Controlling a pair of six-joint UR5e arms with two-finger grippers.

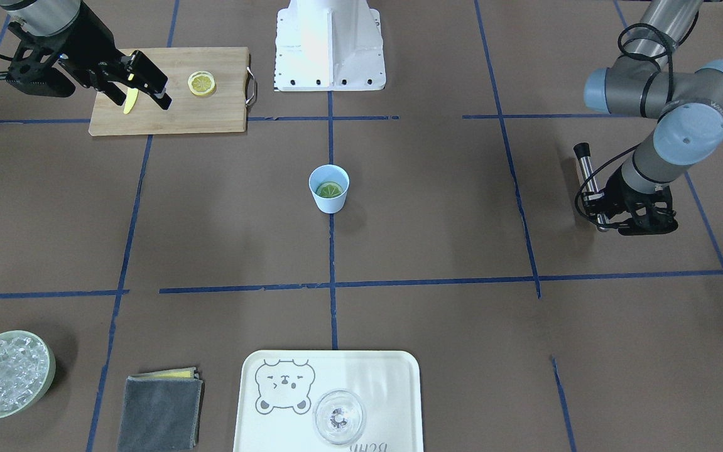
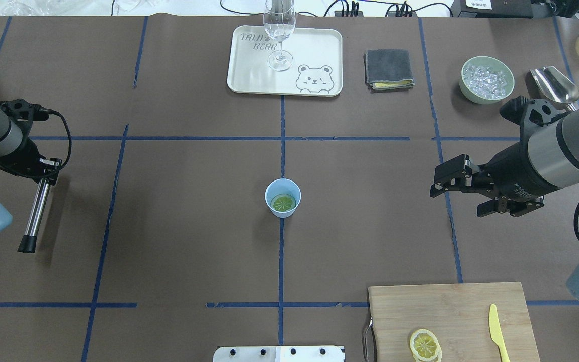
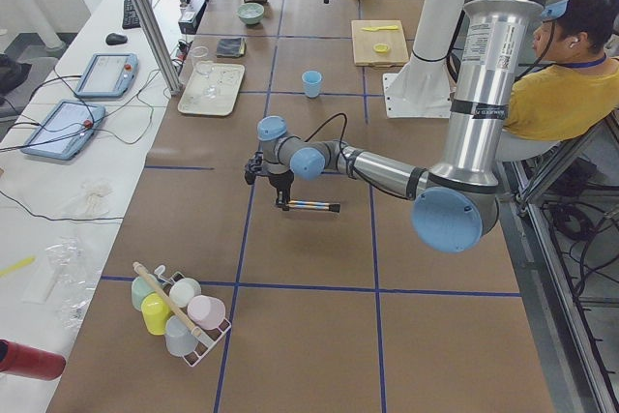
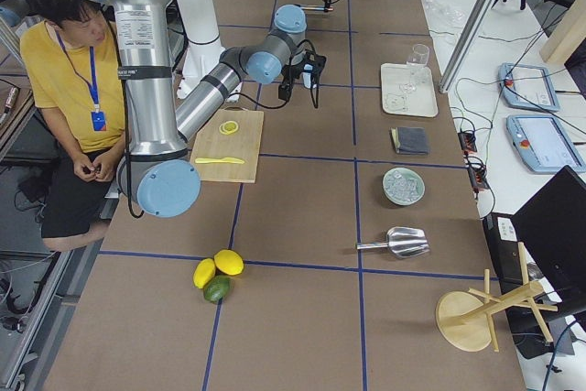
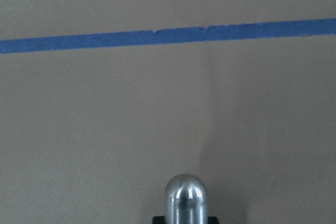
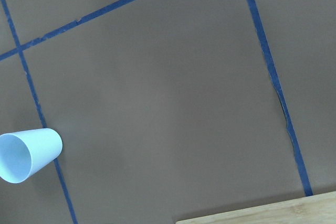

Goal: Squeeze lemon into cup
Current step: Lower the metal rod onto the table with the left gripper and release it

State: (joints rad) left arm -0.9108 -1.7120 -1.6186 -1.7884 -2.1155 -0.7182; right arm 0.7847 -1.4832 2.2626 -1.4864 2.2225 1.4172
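The light blue cup (image 2: 270, 189) stands upright at the table's middle; it also shows in the front view (image 1: 328, 205) and at the lower left of the right wrist view (image 6: 31, 153). The lemon (image 2: 283, 203) lies inside it, its round yellow-green cut face up (image 1: 329, 189). My right gripper (image 2: 458, 201) is open and empty, above the table well to the cup's right, in front of the cutting board. My left gripper (image 2: 43, 168) is far to the cup's left, shut on a metal rod (image 2: 35, 211) with a black tip, held low over the table.
A wooden cutting board (image 2: 450, 311) at the near right holds a thin lemon slice (image 2: 425, 344) and a yellow knife (image 2: 494, 332). At the far edge are a bear tray (image 2: 249, 75) with a clear glass (image 2: 279, 30), a grey cloth (image 2: 389, 68), a green bowl of ice (image 2: 487, 79) and a metal scoop (image 2: 556, 85).
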